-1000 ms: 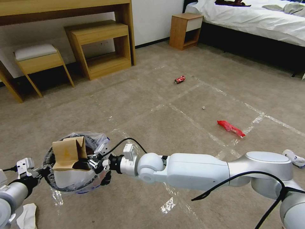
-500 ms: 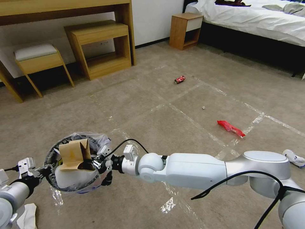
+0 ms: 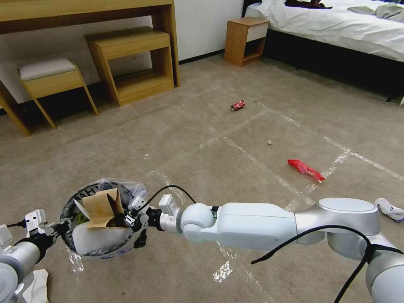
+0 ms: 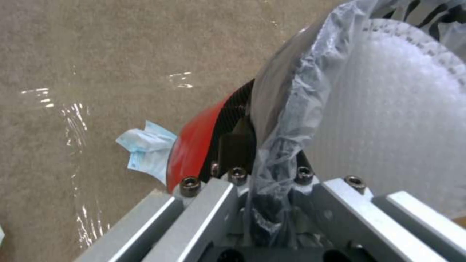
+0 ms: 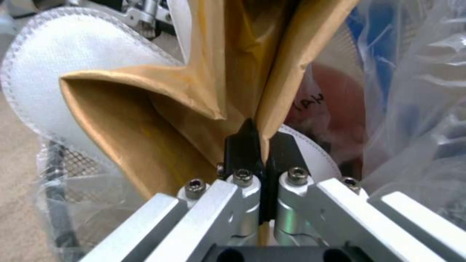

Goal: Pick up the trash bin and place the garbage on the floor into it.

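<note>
while pinched between fingers (image 5: pixel 243 145), carton (image 5: pixel 145 120) overhangs bin (image 3: pixel 69 206).

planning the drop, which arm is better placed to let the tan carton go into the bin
Right: the right gripper is shut on the torn tan paper carton above the red and blue plastic-lined trash bin, whose rim the left gripper holds.

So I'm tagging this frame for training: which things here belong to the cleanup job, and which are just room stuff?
Job:
bin, held by left pincer
carton, pinched by right pincer over the bin
slipper in the bin
can, wrapper, tissue on the floor

Not the job:
desk
stool
nightstand
bed
</note>
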Tool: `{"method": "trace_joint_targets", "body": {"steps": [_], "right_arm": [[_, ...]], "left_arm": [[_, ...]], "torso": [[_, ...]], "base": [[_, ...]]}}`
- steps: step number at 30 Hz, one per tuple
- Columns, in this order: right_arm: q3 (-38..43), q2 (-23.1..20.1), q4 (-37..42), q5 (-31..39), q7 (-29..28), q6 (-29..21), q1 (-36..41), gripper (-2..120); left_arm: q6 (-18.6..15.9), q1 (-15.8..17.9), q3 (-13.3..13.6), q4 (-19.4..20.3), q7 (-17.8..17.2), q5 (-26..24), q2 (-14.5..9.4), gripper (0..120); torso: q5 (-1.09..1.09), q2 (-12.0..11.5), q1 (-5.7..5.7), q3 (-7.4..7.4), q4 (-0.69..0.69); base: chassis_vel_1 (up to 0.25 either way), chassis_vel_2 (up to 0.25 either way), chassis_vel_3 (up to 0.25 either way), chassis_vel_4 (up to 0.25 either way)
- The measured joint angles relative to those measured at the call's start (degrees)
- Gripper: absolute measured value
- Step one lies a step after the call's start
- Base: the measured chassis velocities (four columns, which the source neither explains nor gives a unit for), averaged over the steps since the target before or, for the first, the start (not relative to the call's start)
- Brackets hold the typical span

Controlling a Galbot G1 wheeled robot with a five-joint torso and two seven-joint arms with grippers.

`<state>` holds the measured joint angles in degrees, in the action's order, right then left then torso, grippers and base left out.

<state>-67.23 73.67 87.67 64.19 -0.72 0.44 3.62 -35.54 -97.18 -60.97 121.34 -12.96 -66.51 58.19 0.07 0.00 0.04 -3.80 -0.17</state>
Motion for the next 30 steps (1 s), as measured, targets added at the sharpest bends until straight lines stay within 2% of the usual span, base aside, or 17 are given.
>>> {"method": "trace_joint_targets", "body": {"steps": [16, 30], "right_arm": [[-4.16, 3.01, -0.47, 0.79, -2.39, -3.16, -4.01, 0], [-5.1, 3.27, 1.76, 2.36, -3.52, -5.08, -7.21, 0]], "left_arm": [[0.47, 0.17, -0.16, -0.42, 1.1, 1.14, 1.12, 1], [0.76, 0.46, -0.1, -1.47, 1.42, 1.93, 1.17, 1]], "torso": [[0.0, 0.0, 0.0, 0.0, 0.0], [0.0, 0.0, 0.0, 0.0, 0.0]], "base": [[0.0, 0.0, 0.0, 0.0], [0.0, 0.0, 0.0, 0.0]]}}
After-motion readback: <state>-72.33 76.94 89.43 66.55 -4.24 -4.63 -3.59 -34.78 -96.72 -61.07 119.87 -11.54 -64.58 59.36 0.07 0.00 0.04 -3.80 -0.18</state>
